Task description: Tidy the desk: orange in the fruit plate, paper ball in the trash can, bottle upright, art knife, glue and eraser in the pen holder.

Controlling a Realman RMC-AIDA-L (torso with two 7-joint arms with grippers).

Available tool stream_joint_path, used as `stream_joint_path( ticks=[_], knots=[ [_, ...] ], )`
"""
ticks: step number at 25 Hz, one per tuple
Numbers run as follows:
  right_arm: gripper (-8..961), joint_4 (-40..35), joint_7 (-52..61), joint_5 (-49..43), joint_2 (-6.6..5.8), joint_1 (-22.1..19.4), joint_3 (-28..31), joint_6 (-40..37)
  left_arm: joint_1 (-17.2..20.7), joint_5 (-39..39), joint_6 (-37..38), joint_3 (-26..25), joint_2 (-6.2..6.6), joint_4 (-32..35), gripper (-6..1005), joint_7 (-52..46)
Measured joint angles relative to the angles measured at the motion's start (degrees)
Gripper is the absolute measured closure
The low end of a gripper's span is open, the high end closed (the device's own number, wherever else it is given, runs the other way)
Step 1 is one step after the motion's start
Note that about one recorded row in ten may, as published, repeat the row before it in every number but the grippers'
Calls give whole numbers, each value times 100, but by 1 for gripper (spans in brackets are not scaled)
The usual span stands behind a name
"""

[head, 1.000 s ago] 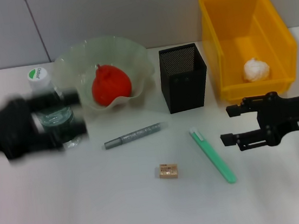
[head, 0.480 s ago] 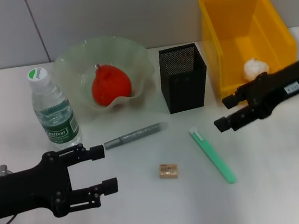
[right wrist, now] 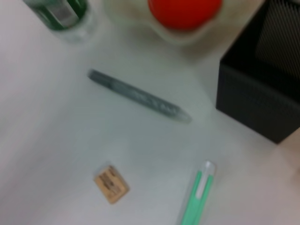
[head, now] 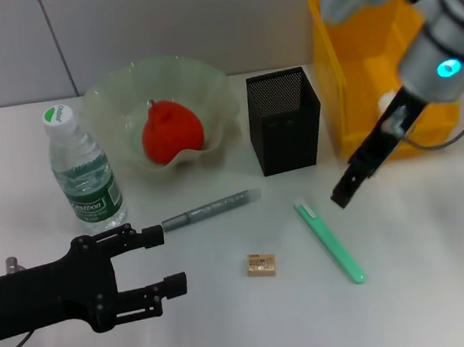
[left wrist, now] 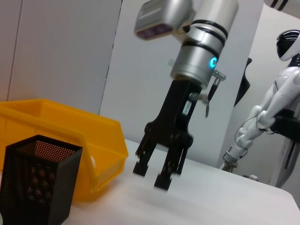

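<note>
The orange [head: 172, 130] lies in the fruit plate [head: 204, 80]. The bottle [head: 85, 179] stands upright to the plate's left. The paper ball [head: 386, 104] lies in the trash can [head: 348, 83], partly hidden by my right arm. A grey glue stick [head: 207, 210], a green art knife [head: 331, 240] and the eraser [head: 261, 265] lie on the table in front of the pen holder [head: 285, 120]. My right gripper [head: 343, 192] points down above the table, right of the knife's top end; the left wrist view shows it open [left wrist: 151, 173]. My left gripper [head: 162, 260] is open and empty, front left, below the bottle.
The right wrist view shows the glue stick [right wrist: 138, 96], eraser [right wrist: 111, 183], art knife [right wrist: 197, 197] and a pen holder corner [right wrist: 262, 93]. A grey wall stands behind the table. White robot figures [left wrist: 276, 108] stand far off in the left wrist view.
My left gripper came down in front of the bottle, leaving it upright. My right arm turned so its gripper now points down near the art knife.
</note>
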Motion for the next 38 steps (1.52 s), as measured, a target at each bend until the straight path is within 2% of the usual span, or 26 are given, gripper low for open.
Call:
stream_joint_path(
  ticks=[2,3,7,11,17,23,27,36,38],
  knots=[
    [211,409,307,-261,113,258,-307,270,-8,2,-18,2,0,-2,200,1],
    [212,409,307,-261,113,258,-307,270,-8,2,-18,2,0,-2,200,1],
    [213,973,614,-134,152,499,-906,698,-23,2,-65,3,1,-5,200,-29],
    [214,1148,625,51,157,569,-1037,852,-23,2,-98,3,1,-5,200,-44],
    [216,1503,619,457,161,566,-1669,1280,-23,2,-179,3,2,-5,200,-71],
    [218,1629,595,588,167,524,-1816,1490,-23,45,-207,8,7,-5,200,-28],
    [220,1690,594,937,170,474,-2176,1610,-11,370,-502,12,-28,-5,200,66],
    [223,1710,649,949,169,454,-2195,1699,26,572,-709,12,-56,-5,201,224],
    [223,1727,685,953,169,452,-2197,1721,105,684,-780,-10,-64,33,201,521]
  ],
)
